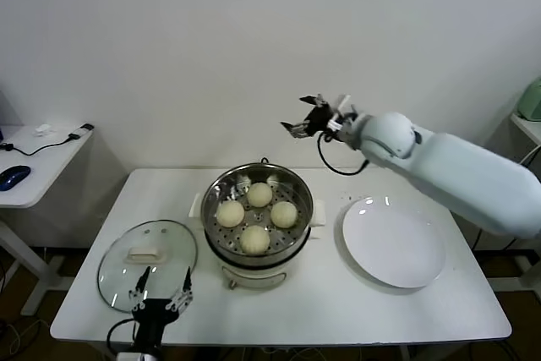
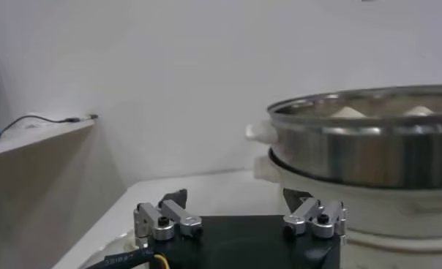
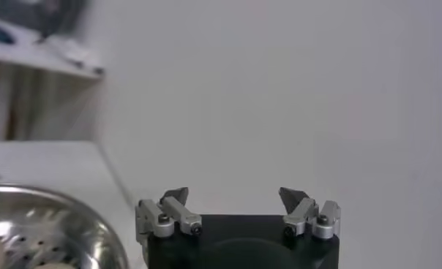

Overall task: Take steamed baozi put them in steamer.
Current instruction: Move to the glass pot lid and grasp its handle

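Several cream-white pleated baozi (image 1: pixel 256 215) lie on the perforated floor of the shiny steel steamer (image 1: pixel 216 188), which stands on its cream base at the table's middle. My right gripper (image 1: pixel 306 116) is open and empty, held high above and behind the steamer, near the wall. My left gripper (image 1: pixel 161 292) is open and empty, low at the table's front left edge, over the glass lid. In the left wrist view the steamer (image 2: pixel 367 150) rises beside my left gripper (image 2: pixel 236 199), with bun tops (image 2: pixel 347 112) showing over the rim. The right wrist view shows the steamer's rim (image 3: pixel 75 212) below my right gripper (image 3: pixel 234 196).
A flat white plate (image 1: pixel 393 243) lies bare at the steamer's right. A round glass lid (image 1: pixel 145 264) with a cream handle lies at the front left. A side desk (image 1: pixel 34 162) with a mouse and cables stands off to the left.
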You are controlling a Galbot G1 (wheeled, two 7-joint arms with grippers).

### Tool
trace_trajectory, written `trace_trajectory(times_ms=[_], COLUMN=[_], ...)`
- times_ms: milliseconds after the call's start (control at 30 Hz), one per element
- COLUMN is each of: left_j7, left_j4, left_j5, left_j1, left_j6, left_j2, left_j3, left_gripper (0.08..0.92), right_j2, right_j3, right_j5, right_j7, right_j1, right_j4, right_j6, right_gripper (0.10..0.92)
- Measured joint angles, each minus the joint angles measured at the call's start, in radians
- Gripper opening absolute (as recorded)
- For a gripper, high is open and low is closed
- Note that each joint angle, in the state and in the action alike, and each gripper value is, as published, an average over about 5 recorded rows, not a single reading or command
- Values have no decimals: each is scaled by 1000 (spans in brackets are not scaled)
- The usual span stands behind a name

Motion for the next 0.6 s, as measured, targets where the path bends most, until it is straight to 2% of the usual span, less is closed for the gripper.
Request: trace_trajectory(times_ms=[267,600], left_j7=[16,32], left_j4=[-14,15], left_j5=[-23,-15], left_j1=[-40,-60], left_j6=[43,43], left_j2=[18,24], left_j3=[-36,-44], left_gripper=[823,823], right_j2=[-42,88], right_j3=[510,1019], right_j5=[-119,-270], right_j7=[29,-36], right_j1=[-520,-1078], right_j4=[80,95], right_j6=[91,274], right_gripper=[823,823])
